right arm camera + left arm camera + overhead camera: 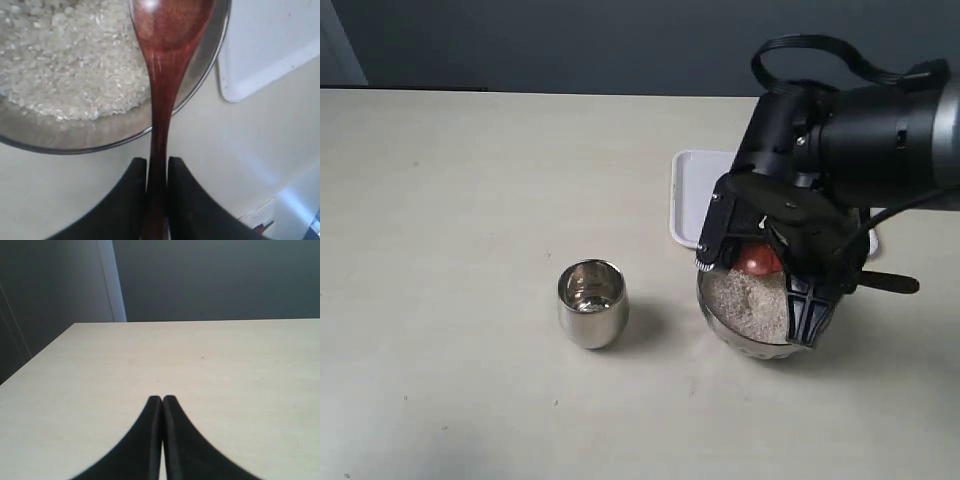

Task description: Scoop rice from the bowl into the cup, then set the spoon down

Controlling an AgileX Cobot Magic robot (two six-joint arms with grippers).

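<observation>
Right jaws pinched tight on the thin handle of the slim reddish-brown wooden spoon [159,100]. Its oval scoop is over the white uncooked rice grains [65,60] in the round shiny steel bowl [712,312]; contact with the grains cannot be told. The small rounded steel cup [592,303] stands upright, apart, left of the bowl in the exterior view. A flat white rectangular tray [695,195] lies just behind the bowl. Left jaws pressed together, holding nothing, above the pale bench [225,370].

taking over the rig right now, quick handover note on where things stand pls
Right gripper shut on the spoon by its handle, scoop over the rice in the bowl, no grains seen on it.
Left gripper shut, empty, over bare table.
The cup stands upright left of the bowl in the exterior view, looks empty.
Done: spoon picked up.
Left: scoop, tip into cup, set spoon down.
</observation>
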